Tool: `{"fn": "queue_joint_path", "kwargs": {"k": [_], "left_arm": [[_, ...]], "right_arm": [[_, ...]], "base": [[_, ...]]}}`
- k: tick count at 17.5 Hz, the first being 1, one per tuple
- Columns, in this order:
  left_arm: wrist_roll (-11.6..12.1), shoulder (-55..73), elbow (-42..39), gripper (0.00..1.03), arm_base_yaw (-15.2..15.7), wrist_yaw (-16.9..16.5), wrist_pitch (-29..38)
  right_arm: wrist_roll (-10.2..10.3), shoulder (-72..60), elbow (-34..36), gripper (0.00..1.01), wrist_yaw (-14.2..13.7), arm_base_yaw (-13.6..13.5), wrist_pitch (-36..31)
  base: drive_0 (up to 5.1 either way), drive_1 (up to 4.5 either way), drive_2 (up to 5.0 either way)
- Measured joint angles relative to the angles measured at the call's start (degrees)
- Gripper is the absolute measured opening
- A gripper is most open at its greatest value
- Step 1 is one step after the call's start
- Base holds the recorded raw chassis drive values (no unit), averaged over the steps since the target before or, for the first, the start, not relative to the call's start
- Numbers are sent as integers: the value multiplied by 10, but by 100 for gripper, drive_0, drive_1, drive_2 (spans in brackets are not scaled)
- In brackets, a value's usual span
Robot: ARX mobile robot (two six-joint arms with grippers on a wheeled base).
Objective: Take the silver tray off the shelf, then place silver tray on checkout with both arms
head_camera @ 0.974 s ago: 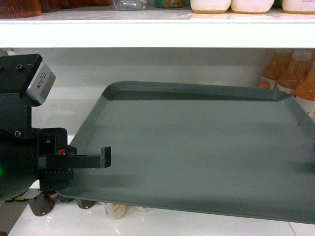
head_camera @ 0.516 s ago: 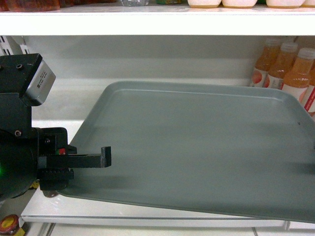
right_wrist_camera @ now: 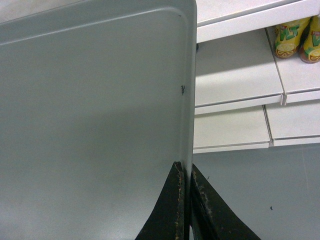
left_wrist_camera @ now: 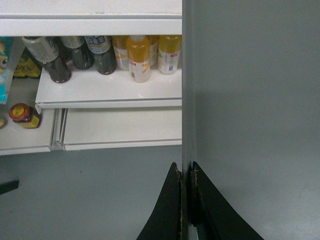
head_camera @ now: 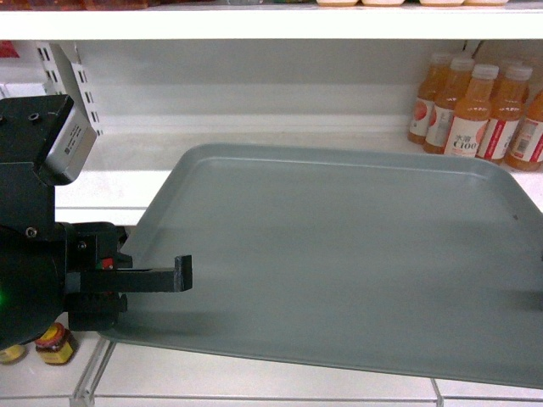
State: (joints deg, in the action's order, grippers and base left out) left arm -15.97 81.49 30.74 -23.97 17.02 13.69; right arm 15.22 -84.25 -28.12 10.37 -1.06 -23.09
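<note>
You see a plain matte grey-green silver tray (head_camera: 339,254), a glossy white shelf (head_camera: 254,136), orange bottles (head_camera: 471,106) with white caps, and a black left gripper (head_camera: 174,275) with a red patch

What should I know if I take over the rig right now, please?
Left gripper: shut on the silver tray, clamping its left rim.
Right gripper: shut on the tray's right rim.
Tray: held roughly level in front of the shelf, near edge clear of the boards; orange drink bottles stand behind its right corner.
Done: tray gripped on both sides.
Left: carry it to the checkout, not in view, and set it down with both arms.
</note>
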Motion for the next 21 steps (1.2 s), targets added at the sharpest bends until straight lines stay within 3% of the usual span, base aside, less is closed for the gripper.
{"fn": "queue_joint_path", "kwargs": {"k": [21], "left_arm": [[2, 0, 0, 3, -1, 3, 1]], "right_arm": [[0, 0, 0, 3, 0, 0, -4]], "base": [[3, -422, 428]]}}
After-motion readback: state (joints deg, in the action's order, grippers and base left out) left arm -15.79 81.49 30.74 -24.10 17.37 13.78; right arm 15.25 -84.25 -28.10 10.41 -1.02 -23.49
